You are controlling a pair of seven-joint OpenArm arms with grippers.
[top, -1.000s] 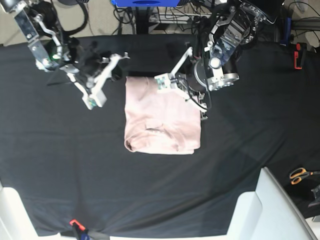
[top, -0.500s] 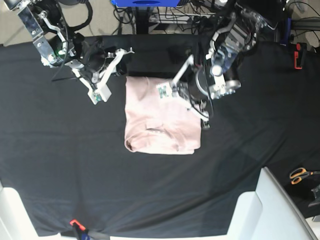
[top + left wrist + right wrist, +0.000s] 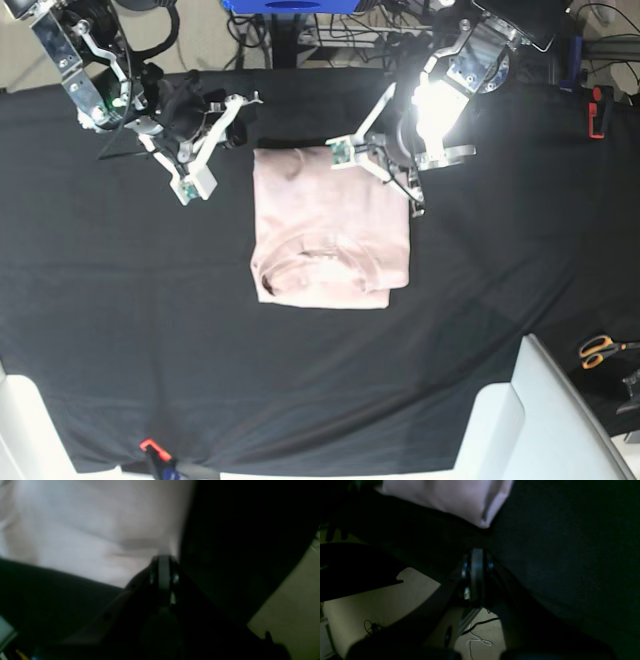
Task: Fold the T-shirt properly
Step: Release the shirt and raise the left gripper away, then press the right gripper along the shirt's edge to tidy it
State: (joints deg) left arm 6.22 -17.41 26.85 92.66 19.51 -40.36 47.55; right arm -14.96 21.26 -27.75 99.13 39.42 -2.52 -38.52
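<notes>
Black and pinched fully together, my left tool [image 3: 163, 566] holds nothing; in its wrist view the tip sits at the right edge of the plain pale pink cotton T-shirt [image 3: 330, 228], whether touching the cloth or just above it I cannot tell. My right tool [image 3: 476, 562] is likewise narrowed to nothing and empty, hanging over bare black cloth with a folded corner of the shirt well above it in the frame. In the base view the left tool [image 3: 343, 155] sits at the shirt's upper right corner, and the right tool [image 3: 193, 185] is off to the upper left, apart from the shirt.

The shirt lies as a compact rectangle in the middle of the black-draped worktop [image 3: 120, 320], its collar showing near the lower edge.

My worry is the left tool: if its tip rests on the top layer, moving sideways could drag that layer and spoil the straight right edge. The lower left corner looks slightly rounded and loose, so a nudge there might undo it.

I can read no brand, label or writing anywhere.
</notes>
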